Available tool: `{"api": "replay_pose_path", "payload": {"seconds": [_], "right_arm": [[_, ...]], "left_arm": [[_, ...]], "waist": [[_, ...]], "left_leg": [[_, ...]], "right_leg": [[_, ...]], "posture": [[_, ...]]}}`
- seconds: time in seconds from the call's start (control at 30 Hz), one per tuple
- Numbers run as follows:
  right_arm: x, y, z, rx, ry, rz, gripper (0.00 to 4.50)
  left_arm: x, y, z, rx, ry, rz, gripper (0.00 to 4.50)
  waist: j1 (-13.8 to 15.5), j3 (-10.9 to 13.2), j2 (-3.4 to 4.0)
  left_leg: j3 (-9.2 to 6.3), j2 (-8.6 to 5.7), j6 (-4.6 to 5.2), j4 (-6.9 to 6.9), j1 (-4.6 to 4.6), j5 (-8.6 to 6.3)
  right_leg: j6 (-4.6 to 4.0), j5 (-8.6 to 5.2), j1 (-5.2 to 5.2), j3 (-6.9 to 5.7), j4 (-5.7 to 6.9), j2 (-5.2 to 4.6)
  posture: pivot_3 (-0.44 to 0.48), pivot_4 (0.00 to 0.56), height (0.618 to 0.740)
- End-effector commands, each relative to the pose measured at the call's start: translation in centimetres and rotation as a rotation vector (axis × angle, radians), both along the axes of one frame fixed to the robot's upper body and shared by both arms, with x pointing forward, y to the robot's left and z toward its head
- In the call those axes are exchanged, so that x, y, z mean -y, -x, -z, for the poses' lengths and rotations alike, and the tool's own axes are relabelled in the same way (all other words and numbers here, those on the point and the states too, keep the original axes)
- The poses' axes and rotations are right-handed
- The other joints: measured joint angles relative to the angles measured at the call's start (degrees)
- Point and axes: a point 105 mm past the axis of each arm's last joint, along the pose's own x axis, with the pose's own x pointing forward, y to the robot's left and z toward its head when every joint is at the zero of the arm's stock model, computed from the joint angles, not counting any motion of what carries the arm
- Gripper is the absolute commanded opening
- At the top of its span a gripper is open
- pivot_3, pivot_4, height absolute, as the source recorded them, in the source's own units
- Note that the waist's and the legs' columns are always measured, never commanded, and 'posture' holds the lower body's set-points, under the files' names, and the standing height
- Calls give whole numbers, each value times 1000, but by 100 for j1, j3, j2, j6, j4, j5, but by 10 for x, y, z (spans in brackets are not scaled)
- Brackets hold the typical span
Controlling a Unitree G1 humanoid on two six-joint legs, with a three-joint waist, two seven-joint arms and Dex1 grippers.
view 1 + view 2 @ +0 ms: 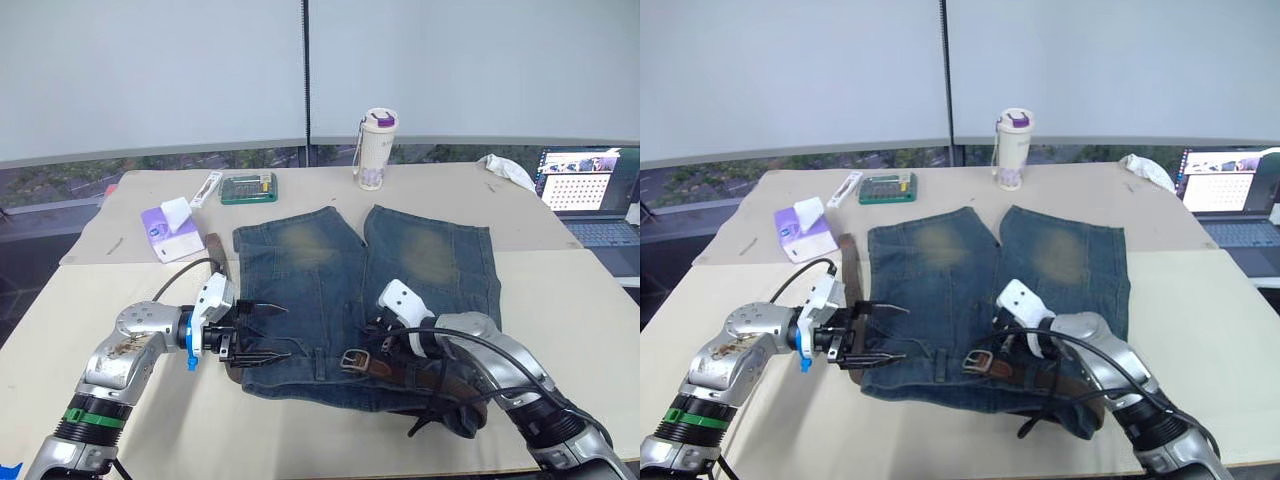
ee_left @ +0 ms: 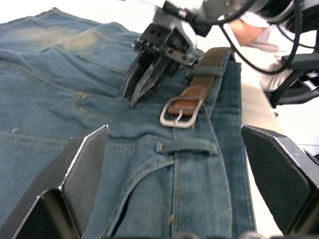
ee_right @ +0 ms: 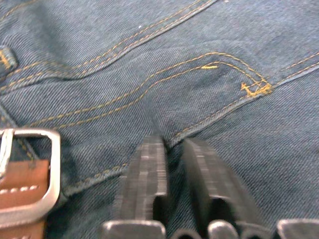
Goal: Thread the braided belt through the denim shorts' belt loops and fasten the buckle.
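Note:
The denim shorts (image 1: 340, 290) lie flat in the middle of the table, waistband nearest me. The braided belt (image 1: 400, 368) runs along the waistband, its metal buckle (image 2: 180, 112) resting on the denim near the waist's middle, just beyond a belt loop (image 2: 185, 147). Another stretch of brown strap (image 1: 213, 250) shows by the shorts' left edge. My left gripper (image 1: 266, 332) hovers open at the waistband's left end, fingers (image 2: 84, 169) wide apart with nothing between them. My right gripper (image 3: 172, 144) is closing, its tips pressed on the denim just beside the buckle.
At the back of the table stand a tissue pack (image 1: 170, 228), a green box (image 1: 248, 187) and a white bottle (image 1: 375, 148). A laptop (image 1: 590, 195) and white cloth (image 1: 510, 170) sit back right. Black cables (image 1: 450, 412) hang from my right arm over the waistband.

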Motion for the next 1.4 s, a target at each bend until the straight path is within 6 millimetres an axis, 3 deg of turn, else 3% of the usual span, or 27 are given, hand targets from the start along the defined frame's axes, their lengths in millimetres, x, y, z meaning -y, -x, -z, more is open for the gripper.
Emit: {"api": "replay_pose_path", "payload": {"seconds": [0.03,0.2,0.3,0.6,0.87,0.97,1.07,1.23,1.27,1.3,1.4], "right_arm": [[25,-19,4,7,38,154,79],[28,-40,1,30,10,251,79],[43,-63,-2,82,26,355,79],[63,-121,-22,229,102,399,79],[54,-121,-36,255,58,256,79],[46,-108,-59,271,-11,177,994],[47,-91,-67,263,-31,128,2034],[53,-50,-79,258,-49,62,3733],[53,-43,-79,248,-58,54,3838],[52,-39,-79,240,-65,49,4440],[41,-22,-83,236,-116,8,4440]], "left_arm": [[0,-5,-10,63,26,-15,4500],[2,-9,-14,89,42,-42,4500],[3,-13,-17,110,55,-63,4500],[0,-29,-28,184,86,-145,4500],[-3,-31,-28,199,115,-200,4500],[-11,-35,-33,185,174,-296,4500],[-15,-36,-33,167,194,-343,4500],[-29,-68,-24,85,251,-635,4500],[-31,-79,-20,74,241,-720,4500],[-33,-86,-17,68,232,-777,4500],[-39,-114,-12,49,226,-981,4500]], "waist": [[13,0,0],[-6,0,0],[-18,-1,1],[-24,-1,2],[-91,-2,7],[-105,-1,12],[-123,-1,14],[-88,0,18],[-93,0,17],[-62,0,17],[-22,1,12]], "left_leg": [[0,-3,0,0,-1,0],[0,-1,0,0,-1,0],[0,-2,-3,0,0,2],[-3,-23,-13,-1,-4,10],[-5,-17,-20,-4,-12,14],[-10,-12,-18,-6,-18,13],[-9,-3,-18,-6,-21,13],[-14,-4,-14,-9,-18,11],[-11,-3,-14,-9,-17,11],[-10,-4,-14,-9,-18,11],[-11,-9,-16,-6,-18,12]], "right_leg": [[0,0,-1,0,0,-1],[0,0,-2,1,2,0],[0,0,-3,2,5,0],[0,1,-7,1,3,-2],[1,1,-14,5,5,-3],[1,1,-20,4,7,-3],[2,2,-24,7,13,-4],[3,2,-18,3,5,-4],[3,2,-18,4,4,-3],[4,2,-16,4,5,-3],[8,5,-15,3,3,-2]], "posture": [[0,150,740],[0,150,740],[0,150,740],[0,150,740],[0,150,740],[0,150,740],[0,150,740],[0,150,740],[0,150,740],[0,150,740],[0,150,740]]}}
